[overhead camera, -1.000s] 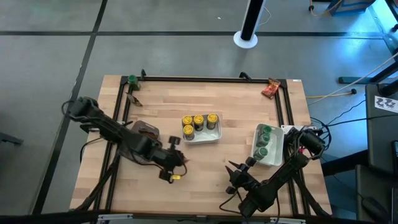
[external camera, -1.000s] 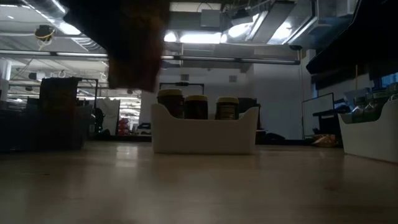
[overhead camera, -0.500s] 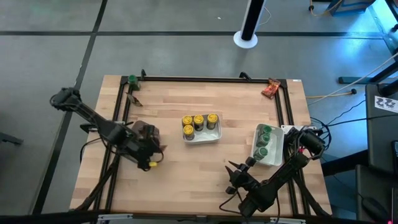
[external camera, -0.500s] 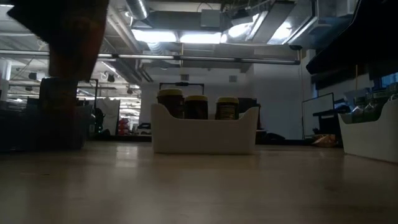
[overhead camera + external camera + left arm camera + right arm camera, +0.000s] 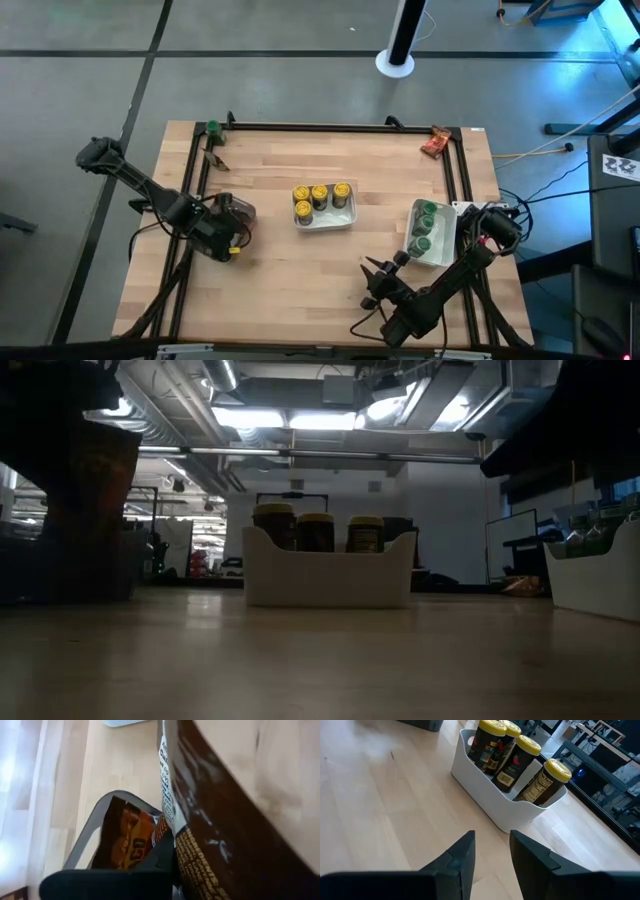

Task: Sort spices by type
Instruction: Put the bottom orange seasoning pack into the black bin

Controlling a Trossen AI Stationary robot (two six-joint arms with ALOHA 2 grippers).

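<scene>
Since the earlier frames the left gripper (image 5: 232,243) had swung from mid-table back to the clear grey plastic bin (image 5: 238,209) at the table's left edge. From above, the right gripper (image 5: 374,281) waited near the front edge, beside the white tray of green-lidded jars (image 5: 425,228); four yellow-lidded jars (image 5: 319,198) stood in the central white rectangular tray (image 5: 345,217). The low view showed those jars behind the tray wall. In the left wrist view, closed fingers pinched a flat brown packet (image 5: 210,845) above the bin, where a red-orange packet (image 5: 127,840) lay. The right wrist view showed slightly parted, empty fingers (image 5: 457,860).
</scene>
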